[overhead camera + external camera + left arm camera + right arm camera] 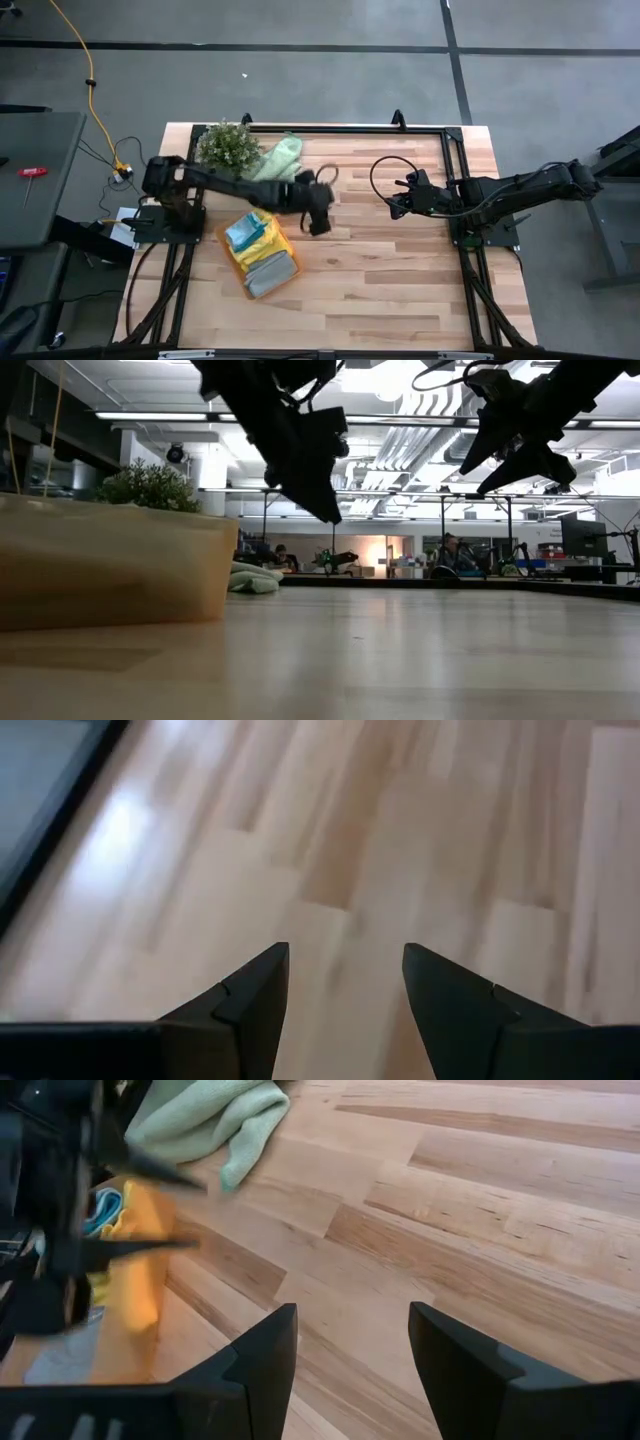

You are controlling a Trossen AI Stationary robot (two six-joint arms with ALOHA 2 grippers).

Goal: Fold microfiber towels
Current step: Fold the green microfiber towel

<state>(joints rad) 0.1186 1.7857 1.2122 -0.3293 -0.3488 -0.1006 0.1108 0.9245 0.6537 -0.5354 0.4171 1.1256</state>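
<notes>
A pale green towel (279,160) lies crumpled on the table at the far left, beside the plant; it also shows in the right wrist view (205,1120) and the low view (253,578). Folded yellow, blue-teal and grey towels (260,250) lie in the orange tray (232,262). My left gripper (320,222) is open and empty above bare wood just right of the tray. My right gripper (398,203) is open and empty above the table's right middle, pointing toward the left edge.
A small bushy green plant (228,146) stands at the far left corner. A black frame rail (330,130) runs along the far edge. Bare wood (390,280) lies over the middle and near half of the table.
</notes>
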